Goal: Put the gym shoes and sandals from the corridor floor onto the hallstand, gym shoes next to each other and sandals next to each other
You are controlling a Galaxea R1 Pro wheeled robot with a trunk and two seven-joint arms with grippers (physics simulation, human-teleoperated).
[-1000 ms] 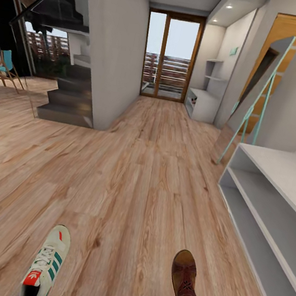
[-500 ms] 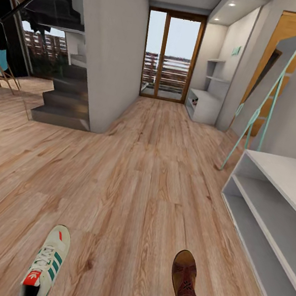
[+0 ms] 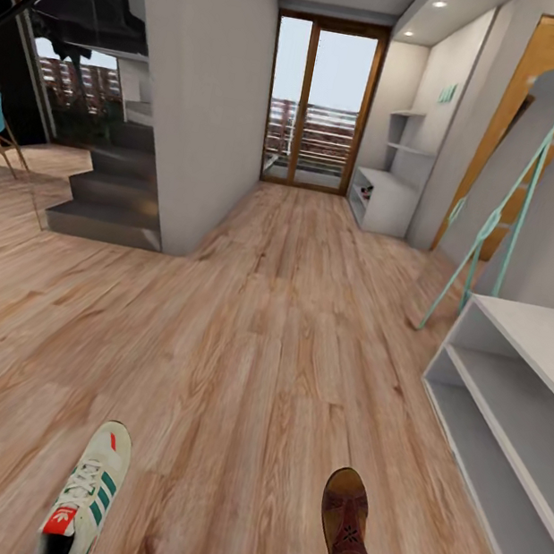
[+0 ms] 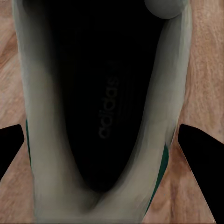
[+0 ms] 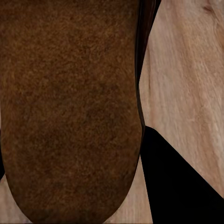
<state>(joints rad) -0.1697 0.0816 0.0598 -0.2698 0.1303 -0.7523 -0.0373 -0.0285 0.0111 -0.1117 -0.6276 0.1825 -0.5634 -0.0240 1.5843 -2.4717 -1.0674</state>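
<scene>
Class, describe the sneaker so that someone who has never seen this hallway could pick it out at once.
Start at the glass door at the corridor's far end and follow the wood floor back to the near edge of the head view. Two shoes show there: the sneaker is on the left, cream-white with green stripes and a red tongue tab, unlike the brown sandal.

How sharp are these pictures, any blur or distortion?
Head view: wide-angle, walls and the hallstand lean outward, the gym shoe crisp. Left wrist view: that shoe's insole soft, very close. Right wrist view: the sandal is grainy brown, fingers black silhouettes.
</scene>
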